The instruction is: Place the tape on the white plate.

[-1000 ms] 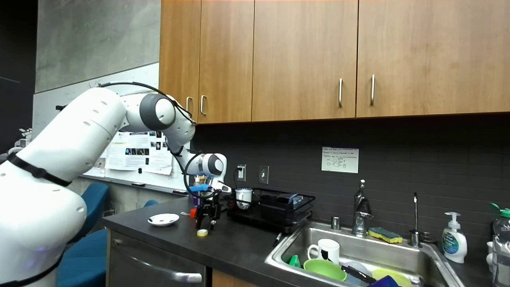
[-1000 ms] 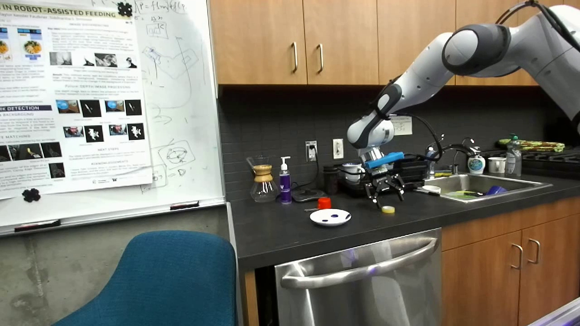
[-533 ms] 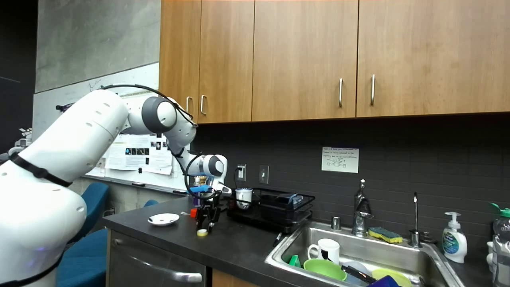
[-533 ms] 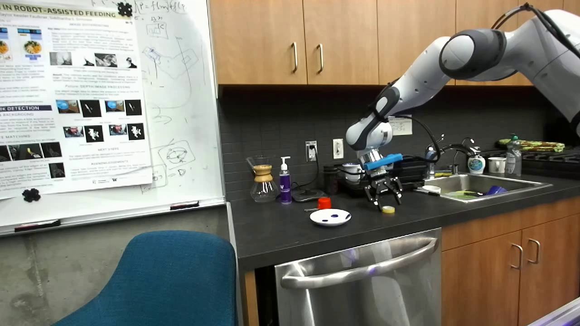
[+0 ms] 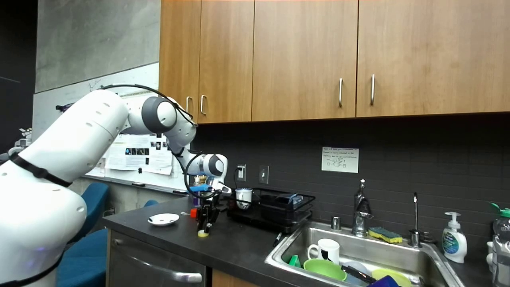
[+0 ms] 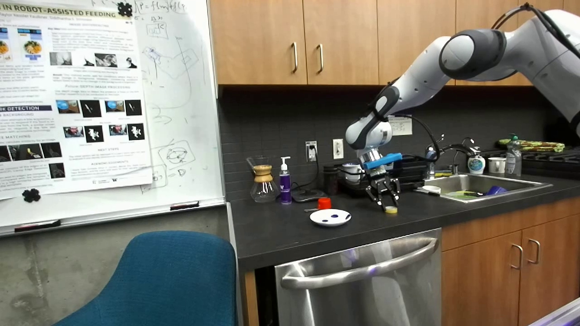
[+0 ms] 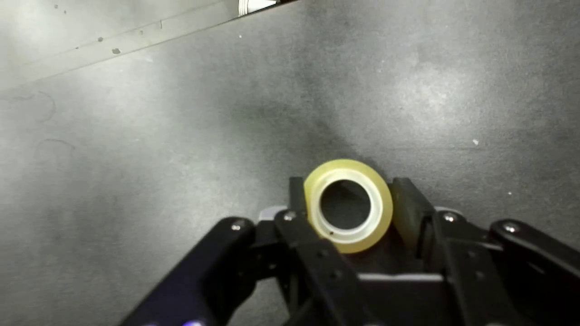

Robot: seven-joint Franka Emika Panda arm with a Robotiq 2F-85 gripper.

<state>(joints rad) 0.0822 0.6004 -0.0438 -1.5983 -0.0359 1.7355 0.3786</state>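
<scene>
Grasp step: my end effector [image 7: 349,197] seemingly pinches tape [image 6: 391,210]; next, lift toward plate [image 6: 330,218] near tabletop's [image 6: 362,222] front edge.

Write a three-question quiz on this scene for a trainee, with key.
1. In the wrist view, where does the tape sit relative to the fingers? A) well clear of both; B) between them; C) looped around one.
2. True or false: the tape rests on the white plate.
3. In an exterior view, what colour is the squat item near the white plate?
Key: 1 B; 2 false; 3 red.
</scene>
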